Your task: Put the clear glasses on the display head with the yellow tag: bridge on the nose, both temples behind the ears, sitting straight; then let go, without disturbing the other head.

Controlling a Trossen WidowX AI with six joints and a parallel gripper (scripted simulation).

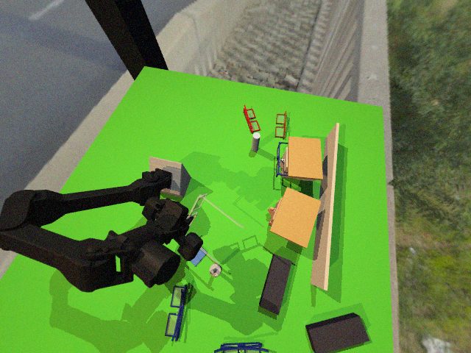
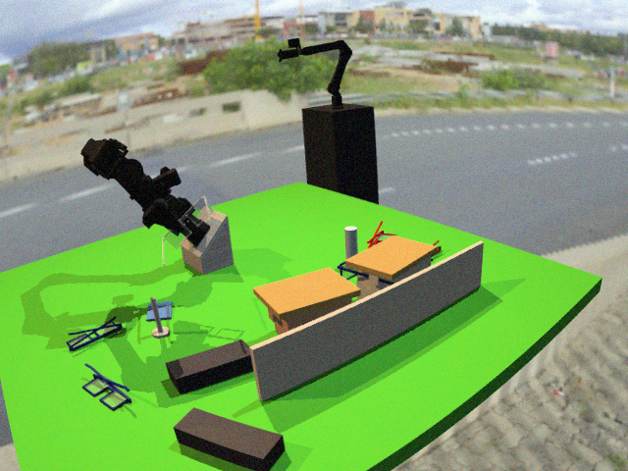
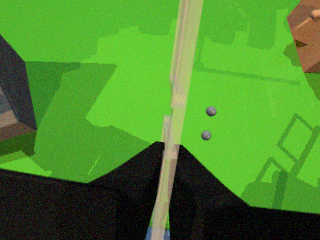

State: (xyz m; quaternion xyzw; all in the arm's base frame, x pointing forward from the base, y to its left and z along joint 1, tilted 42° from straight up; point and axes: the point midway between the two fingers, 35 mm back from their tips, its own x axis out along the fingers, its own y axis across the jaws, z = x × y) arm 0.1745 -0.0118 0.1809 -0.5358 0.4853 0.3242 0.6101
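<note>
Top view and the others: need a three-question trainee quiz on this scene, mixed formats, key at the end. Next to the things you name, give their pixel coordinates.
1. What is the hand (image 1: 185, 224) (image 2: 191, 231) (image 3: 167, 152) gripping?
a) red glasses
b) clear glasses (image 1: 224, 212) (image 2: 163, 250) (image 3: 187, 50)
c) grey cylinder

2. True or false: the clear glasses are already resting on a display head.

3. Fill in the number: there are ___ long dark brown blocks (image 1: 275, 284) (image 2: 228, 438).

Key: 1 b; 2 false; 3 two.
</note>
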